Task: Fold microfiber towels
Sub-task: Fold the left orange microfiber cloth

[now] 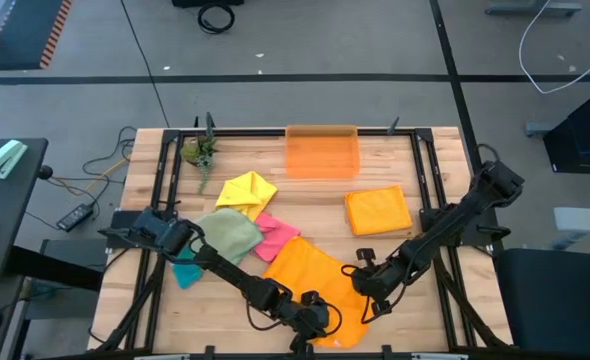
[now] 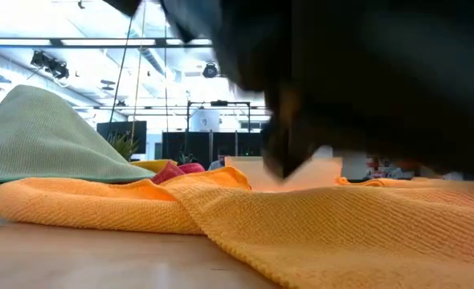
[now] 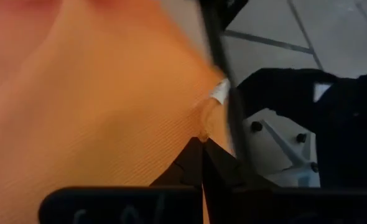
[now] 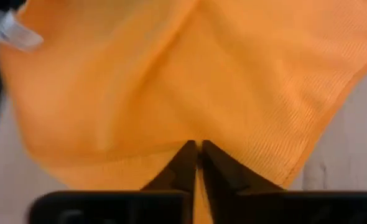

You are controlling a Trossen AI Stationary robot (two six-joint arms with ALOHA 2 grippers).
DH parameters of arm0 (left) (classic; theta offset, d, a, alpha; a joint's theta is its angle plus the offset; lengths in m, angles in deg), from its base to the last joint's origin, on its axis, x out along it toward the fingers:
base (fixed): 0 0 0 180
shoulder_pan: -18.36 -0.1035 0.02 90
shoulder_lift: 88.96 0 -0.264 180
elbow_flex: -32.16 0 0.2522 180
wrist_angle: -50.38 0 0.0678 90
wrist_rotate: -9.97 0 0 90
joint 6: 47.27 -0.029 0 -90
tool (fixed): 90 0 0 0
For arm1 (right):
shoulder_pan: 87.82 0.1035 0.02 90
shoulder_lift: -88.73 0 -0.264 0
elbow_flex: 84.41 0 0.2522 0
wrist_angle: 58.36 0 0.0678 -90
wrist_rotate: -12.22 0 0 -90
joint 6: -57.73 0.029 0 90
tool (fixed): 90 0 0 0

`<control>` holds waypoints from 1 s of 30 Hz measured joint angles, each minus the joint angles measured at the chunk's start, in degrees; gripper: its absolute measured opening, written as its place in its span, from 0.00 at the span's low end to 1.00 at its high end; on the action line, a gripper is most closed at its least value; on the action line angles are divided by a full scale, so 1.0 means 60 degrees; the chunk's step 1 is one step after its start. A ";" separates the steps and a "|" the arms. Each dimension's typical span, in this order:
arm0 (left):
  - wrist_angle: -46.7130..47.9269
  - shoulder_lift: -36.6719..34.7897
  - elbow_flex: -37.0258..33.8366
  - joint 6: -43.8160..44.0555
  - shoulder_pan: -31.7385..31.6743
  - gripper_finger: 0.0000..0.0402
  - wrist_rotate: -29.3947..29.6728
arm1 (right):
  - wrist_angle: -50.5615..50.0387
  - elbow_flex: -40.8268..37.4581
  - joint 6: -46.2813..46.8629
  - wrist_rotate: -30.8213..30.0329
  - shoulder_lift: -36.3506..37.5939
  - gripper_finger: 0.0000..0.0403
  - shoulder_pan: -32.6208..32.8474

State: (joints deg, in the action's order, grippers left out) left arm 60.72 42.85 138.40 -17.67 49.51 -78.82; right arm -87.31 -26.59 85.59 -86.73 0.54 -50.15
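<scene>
An orange microfiber towel (image 1: 310, 280) lies spread near the table's front edge, rumpled in the low view (image 2: 317, 229). My left gripper (image 1: 323, 322) is shut on its near part, close to a white tag (image 3: 219, 92). My right gripper (image 1: 367, 296) is closing on its right edge. Behind it lie a sage green towel (image 1: 227, 232), a pink one (image 1: 275, 236), a yellow one (image 1: 247, 190) and a teal one (image 1: 185, 272). A folded orange towel (image 1: 378, 211) rests flat at the right. My left gripper pinches the orange towel's edge (image 3: 203, 121) between its two fingertips, a little short of the white tag. The fingers slant down from the table's left side. One layer or several, I cannot tell. My right gripper is closing on the orange towel's edge (image 4: 196, 138) between its two fingertips, slanting steeply down from the table's right side. The cloth spreads away from the fingers with a crease running from them; most of the towel lies on the table.
A translucent orange bin (image 1: 322, 152) stands at the far middle of the table. A small green plant (image 1: 199, 152) sits at the far left corner. Black frame rails (image 1: 435, 190) run along the table's sides. Bare wood (image 1: 415, 300) shows to the right of the towel.
</scene>
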 joint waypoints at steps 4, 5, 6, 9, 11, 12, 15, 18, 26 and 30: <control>0.0115 -0.0480 0.0000 -0.0455 0.0098 0.01 -0.0004 | -0.0146 0.0000 0.0180 -0.0003 0.0804 0.01 0.0186; 0.0097 -0.0626 0.0000 -0.0540 0.0119 0.01 0.0005 | -0.0253 0.0000 0.0262 -0.0004 0.1090 0.01 0.0293; 0.0137 -0.0810 0.0000 -0.0646 0.0159 0.01 0.0002 | -0.0355 0.0000 0.0372 -0.0069 0.1393 0.01 0.0442; 0.0359 -0.1482 0.0000 -0.1055 0.0304 0.01 0.0125 | -0.0609 0.0000 0.0847 -0.0891 0.2453 0.01 0.1201; 0.0652 -0.2004 0.0000 -0.1358 0.0448 0.01 0.0426 | -0.0615 0.0000 0.1073 -0.1761 0.3212 0.01 0.1938; 0.0808 -0.2277 0.0000 -0.1556 0.0536 0.01 0.0715 | -0.0615 0.0000 0.1128 -0.2299 0.3579 0.01 0.2359; 0.1142 -0.3247 0.0000 -0.2311 0.0804 0.01 0.1727 | -0.0269 0.0000 0.1104 -0.4430 0.4519 0.00 0.3712; 0.1126 -0.4330 0.0000 -0.3251 0.1078 0.01 0.2893 | 0.0961 0.0000 0.0036 -0.6620 0.5132 0.00 0.4939; 0.1135 -0.6688 0.0015 -0.5598 0.1770 0.01 0.6239 | 0.6800 0.0183 -0.7155 -0.9613 0.5624 0.00 0.5943; 0.2151 -0.7082 0.0018 -0.5586 0.1451 0.01 0.7102 | 0.6218 0.0758 -0.8250 -1.1071 0.5800 0.00 0.5175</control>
State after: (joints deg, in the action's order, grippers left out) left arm 73.62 0.35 138.51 -51.18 58.22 -36.21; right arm -50.00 -22.05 36.08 -153.15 35.34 -19.10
